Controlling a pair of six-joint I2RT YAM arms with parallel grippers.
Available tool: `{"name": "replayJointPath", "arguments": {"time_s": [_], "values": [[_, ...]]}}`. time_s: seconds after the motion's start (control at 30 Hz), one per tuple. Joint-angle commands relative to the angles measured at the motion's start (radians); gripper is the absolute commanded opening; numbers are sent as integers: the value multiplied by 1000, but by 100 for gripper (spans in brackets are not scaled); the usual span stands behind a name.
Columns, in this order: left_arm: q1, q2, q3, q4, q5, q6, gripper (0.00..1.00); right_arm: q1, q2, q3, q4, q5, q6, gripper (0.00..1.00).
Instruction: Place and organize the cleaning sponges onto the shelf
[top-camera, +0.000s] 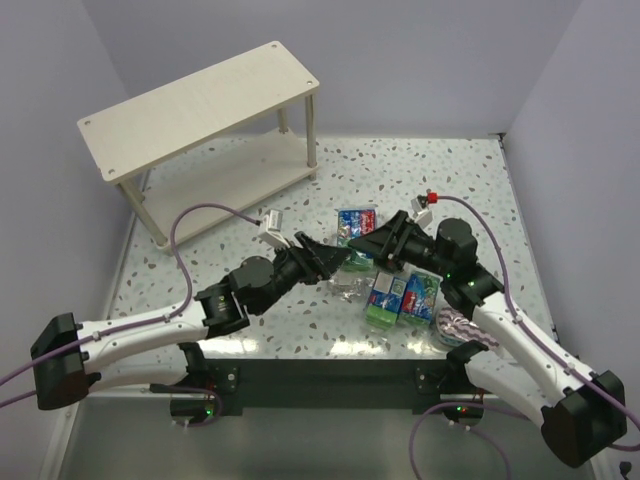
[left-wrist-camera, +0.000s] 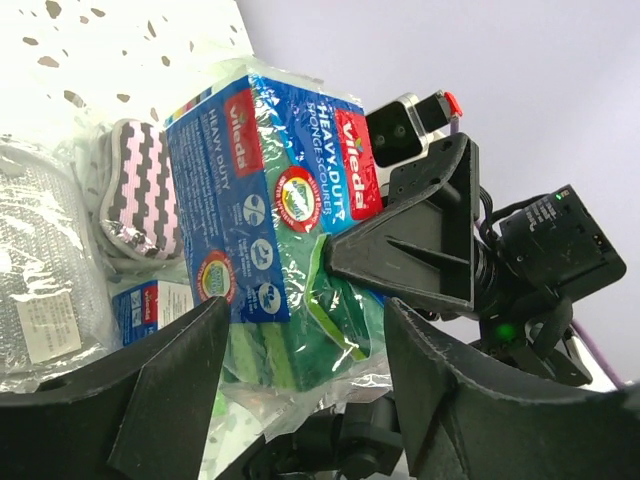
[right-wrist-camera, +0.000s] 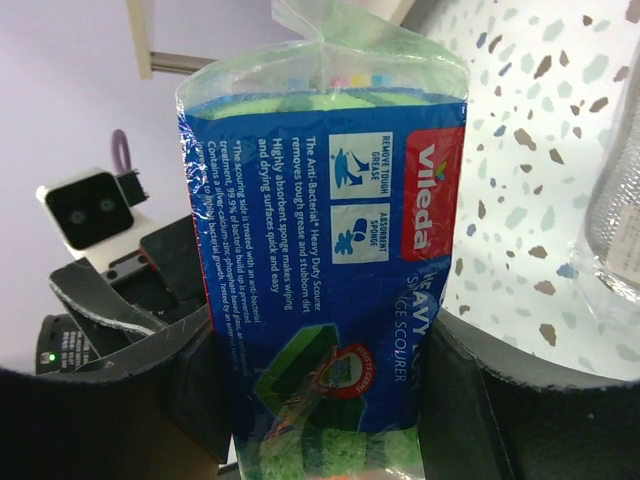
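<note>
Midway between the left and right edges of the table (top-camera: 240, 205), the right gripper (right-wrist-camera: 322, 385) pinches a green-and-blue sponge pack (right-wrist-camera: 330, 230) and holds it out so the left gripper (left-wrist-camera: 305, 315), fingers spread wide either side, can seemingly take it toward the shelf (top-camera: 200, 100) in the far-left corner.

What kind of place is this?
Probably a robot test lab, not a home: two robot arms bolted to a speckled table, plain walls boxed around it, and a sponge pack held in the right arm's fingers.
</note>
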Motion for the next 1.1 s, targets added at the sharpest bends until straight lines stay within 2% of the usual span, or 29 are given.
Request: {"name": "replayJointPath", "arguments": {"time_s": [0.0,0.13,0.23,0.37,0.5,0.57,0.67,0.7,0.73,0.77,0.93,1.07], "values": [[-1,9,40,-47,-17,30,68,-5,-6,26,-30,0,-44,62],[0,10,40,-37,-4,34,64,-3,-5,27,-25,-4,-41,62],[0,27,56,-45,14,47,52,-5,-6,30,-25,-1,-41,62],[-1,56,79,-56,58,53,27,-3,0,27,-22,-1,-41,62],[0,61,89,-68,69,54,12,-3,1,26,-19,-4,-37,66],[0,53,95,-91,59,54,6,-3,-2,30,-19,-6,-39,72],[0,32,104,-123,40,70,0,-3,-3,42,-23,-6,-37,83],[0,24,109,-137,32,77,0,-2,-5,46,-25,-1,-37,87],[0,16,112,-152,23,83,0,-3,-5,55,-34,2,-37,96],[0,-3,118,-178,3,91,0,-3,-6,58,-36,2,-36,98],[6,-109,136,-269,-81,116,0,-3,-18,108,-97,55,-50,98],[40,-194,234,-443,-138,162,0,-5,-57,165,-266,186,-90,98]]}}
